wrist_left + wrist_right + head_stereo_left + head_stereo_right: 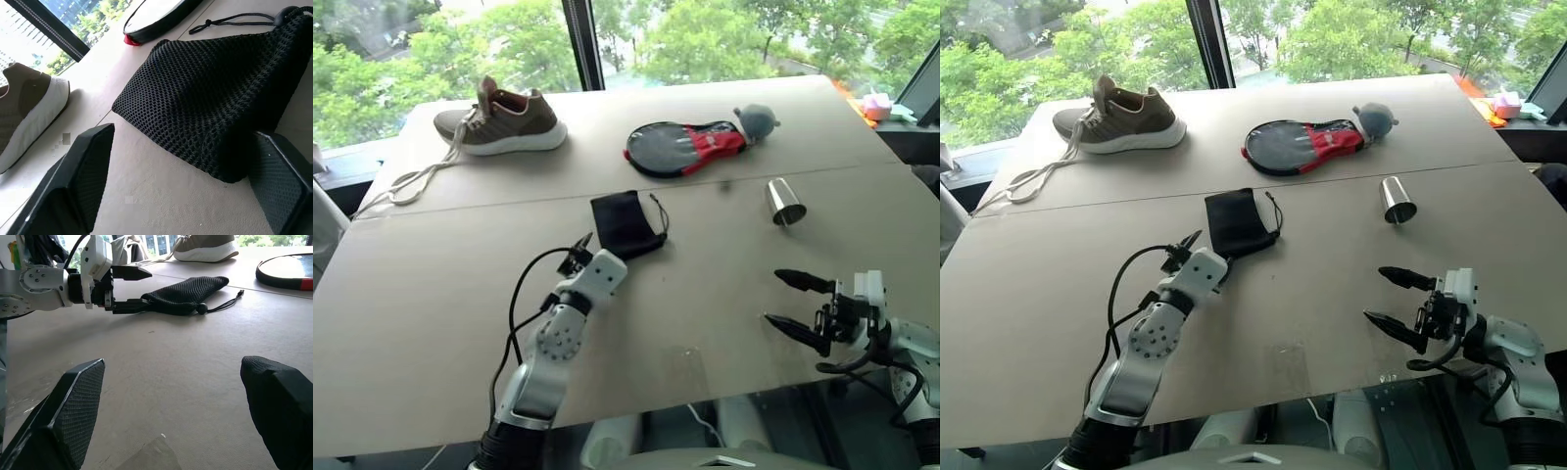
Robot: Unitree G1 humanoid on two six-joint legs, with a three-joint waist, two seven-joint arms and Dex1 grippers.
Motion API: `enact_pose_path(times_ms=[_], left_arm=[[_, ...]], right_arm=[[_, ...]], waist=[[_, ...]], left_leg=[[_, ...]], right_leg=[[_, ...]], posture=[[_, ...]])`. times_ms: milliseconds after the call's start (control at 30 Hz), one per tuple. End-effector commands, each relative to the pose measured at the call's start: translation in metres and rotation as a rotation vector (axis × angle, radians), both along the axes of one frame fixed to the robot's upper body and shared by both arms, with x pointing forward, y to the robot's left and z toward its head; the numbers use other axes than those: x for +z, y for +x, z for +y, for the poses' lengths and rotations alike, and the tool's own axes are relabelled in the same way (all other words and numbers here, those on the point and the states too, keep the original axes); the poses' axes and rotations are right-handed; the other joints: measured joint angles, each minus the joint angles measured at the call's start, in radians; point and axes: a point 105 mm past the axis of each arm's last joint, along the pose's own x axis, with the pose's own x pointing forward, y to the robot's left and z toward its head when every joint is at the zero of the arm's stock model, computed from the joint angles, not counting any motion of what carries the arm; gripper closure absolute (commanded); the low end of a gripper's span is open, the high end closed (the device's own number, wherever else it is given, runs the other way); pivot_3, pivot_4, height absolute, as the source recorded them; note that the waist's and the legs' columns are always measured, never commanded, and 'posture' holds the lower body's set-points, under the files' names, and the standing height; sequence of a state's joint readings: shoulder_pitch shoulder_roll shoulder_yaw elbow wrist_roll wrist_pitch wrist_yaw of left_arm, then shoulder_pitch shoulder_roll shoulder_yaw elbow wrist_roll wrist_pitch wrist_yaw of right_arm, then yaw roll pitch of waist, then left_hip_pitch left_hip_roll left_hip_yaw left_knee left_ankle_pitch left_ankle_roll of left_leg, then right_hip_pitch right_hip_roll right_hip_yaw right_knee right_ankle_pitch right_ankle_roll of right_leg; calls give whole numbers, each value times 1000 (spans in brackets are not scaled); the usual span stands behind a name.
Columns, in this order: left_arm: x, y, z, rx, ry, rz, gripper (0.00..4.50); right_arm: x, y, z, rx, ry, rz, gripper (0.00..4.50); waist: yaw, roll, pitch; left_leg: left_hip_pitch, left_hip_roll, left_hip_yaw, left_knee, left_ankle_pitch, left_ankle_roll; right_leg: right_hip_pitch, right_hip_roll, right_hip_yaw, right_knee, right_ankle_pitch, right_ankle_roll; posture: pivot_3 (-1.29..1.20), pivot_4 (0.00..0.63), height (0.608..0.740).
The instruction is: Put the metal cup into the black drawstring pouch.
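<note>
The black drawstring pouch (625, 223) lies flat mid-table, its cord (230, 20) trailing off the right side. My left gripper (579, 250) is at the pouch's near left corner. Its fingers (93, 161) stand apart, with that corner of the mesh pouch (210, 88) between them and one finger touching it. The right wrist view shows the same left gripper (145, 288) straddling the pouch's end (188, 293). The metal cup (785, 201) lies on its side to the right, apart from both grippers. Nearer than the cup, my right gripper (773, 298) is open and holds nothing.
A brown shoe (504, 122) with long loose laces sits at the far left. A black-and-red paddle cover (685, 149) and a grey soft toy (757, 119) lie at the back. Bare tabletop (705, 294) spreads between my two grippers.
</note>
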State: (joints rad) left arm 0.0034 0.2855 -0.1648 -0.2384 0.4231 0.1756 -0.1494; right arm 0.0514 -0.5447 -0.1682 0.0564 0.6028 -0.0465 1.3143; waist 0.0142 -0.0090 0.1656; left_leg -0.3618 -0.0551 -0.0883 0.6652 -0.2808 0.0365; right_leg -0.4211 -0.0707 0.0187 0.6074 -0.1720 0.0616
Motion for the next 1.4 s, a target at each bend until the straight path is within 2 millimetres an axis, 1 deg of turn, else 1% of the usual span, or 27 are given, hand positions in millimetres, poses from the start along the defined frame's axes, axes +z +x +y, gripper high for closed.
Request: enact_pose_path(times_ms=[33,133,167,300,433,467,567,600,700,800,933,1100,1200,1300,1333,1400], left_arm=[[3,6,9,41,-21,-1,2692],[3,8,9,48,-40,2,4076],[3,8,9,50,-44,2,4444],[7,9,12,73,-33,-31,4444],[14,11,14,92,-113,-21,4444],[15,10,13,87,-135,-13,4444],[23,11,11,80,-231,10,4444],[25,12,11,84,-257,17,4444],[32,15,5,66,-327,47,4444],[40,13,-8,-14,-410,61,4444],[40,11,-12,-34,-428,74,4444],[39,10,-14,-61,-439,90,4444],[35,8,-18,-76,-436,106,4444],[35,7,-20,-90,-441,113,4500],[34,6,-21,-95,-445,118,4500],[33,6,-21,-94,-444,121,4500]], right_arm=[[11,0,-1,-11,10,-54,0],[11,0,0,-14,11,-56,0],[11,0,0,-14,11,-57,0],[17,4,-2,-52,31,-86,0],[34,20,-6,-160,56,-184,0],[38,27,-7,-202,51,-211,0],[49,56,-17,-409,-45,-316,0],[50,61,-18,-447,-72,-338,0],[45,77,-24,-541,-203,-356,0],[43,86,-26,-585,-279,-399,0],[38,102,-43,-705,-376,-405,0],[37,123,-57,-817,-373,-375,0],[29,142,-58,-849,-357,-301,0],[31,156,-53,-862,-256,-249,810],[32,159,-52,-864,-232,-241,1166],[32,162,-50,-861,-205,-226,2138]], waist=[[0,0,0],[1,1,-1],[2,1,-1],[1,2,-1],[0,2,-1],[0,2,-1],[-1,2,-1],[-1,2,-1],[2,1,-1],[0,1,-1],[-6,1,-1],[-6,1,-1],[-18,1,-1],[-25,1,-1],[-27,1,-1],[-27,1,-1]], left_leg=[[0,0,0,0,0,0],[0,0,0,0,0,0],[0,0,0,1,0,0],[1,0,0,2,0,0],[1,0,0,2,0,0],[1,0,0,2,0,0],[1,0,0,2,0,0],[1,-1,0,2,0,0],[0,-2,-1,2,1,-1],[-1,-2,-1,2,3,-5],[0,-2,2,2,3,-5],[0,-2,1,2,1,-1],[1,-2,2,2,1,-1],[0,-2,2,2,1,-2],[0,-2,2,1,2,-2],[0,-1,2,1,2,-2]], right_leg=[[0,0,0,0,0,0],[0,0,0,0,0,0],[1,0,0,0,0,0],[2,0,0,0,0,0],[1,0,0,0,0,0],[1,0,0,0,0,0],[1,0,0,1,0,1],[1,0,0,1,0,0],[1,0,-1,1,0,0],[0,0,-1,1,0,0],[0,0,2,0,0,0],[0,1,2,1,0,-1],[1,1,3,1,0,-1],[1,1,2,0,0,-1],[1,1,2,0,0,-1],[1,1,3,0,0,-1]], posture=[[0,150,740],[0,150,740],[0,150,740],[0,150,740],[0,150,740],[0,150,740],[0,150,740],[0,150,740],[0,150,740],[0,150,740],[0,150,740],[0,150,740],[0,150,740],[0,150,740],[0,150,740],[0,150,740]])
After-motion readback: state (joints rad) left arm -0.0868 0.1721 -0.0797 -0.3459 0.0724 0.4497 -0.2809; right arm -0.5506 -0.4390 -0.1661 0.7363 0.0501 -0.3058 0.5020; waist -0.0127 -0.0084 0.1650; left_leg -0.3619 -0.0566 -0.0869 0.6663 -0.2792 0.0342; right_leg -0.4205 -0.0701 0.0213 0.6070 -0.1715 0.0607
